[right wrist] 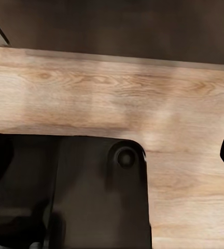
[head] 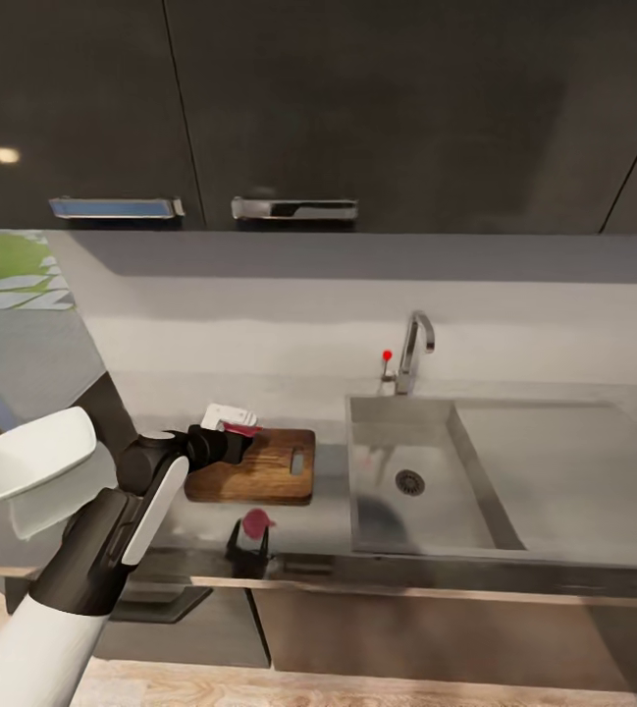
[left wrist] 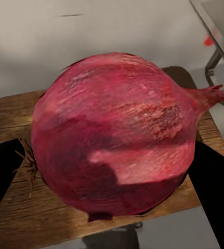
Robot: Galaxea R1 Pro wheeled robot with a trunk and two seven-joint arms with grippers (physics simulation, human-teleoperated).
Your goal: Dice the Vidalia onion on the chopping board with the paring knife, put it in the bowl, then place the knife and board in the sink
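Grey steel countertop [head: 289,530] runs under dark wall cabinets [head: 357,108]; at its left the left gripper [head: 242,442] pinches the red-skinned onion [left wrist: 114,135] between its black fingers [left wrist: 213,181] just over the chopping board [head: 264,466], with the white bowl [head: 230,416] to the left. Right of the board lies the sink [head: 426,491], its chrome tap [head: 414,352] at the back. By the right wrist view, the right gripper's spread cannot be told above the pale wood floor [right wrist: 143,98].

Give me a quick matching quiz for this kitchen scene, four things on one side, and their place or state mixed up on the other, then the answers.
Things:
1. onion
2. chopping board
3. sink
4. tap lever

Place or state:
A. red-tipped, beside the tap
B. held between the left gripper's fingers
C. basin with a round drain
D. flat on the countertop, left of the sink

Pairs: 1-B, 2-D, 3-C, 4-A
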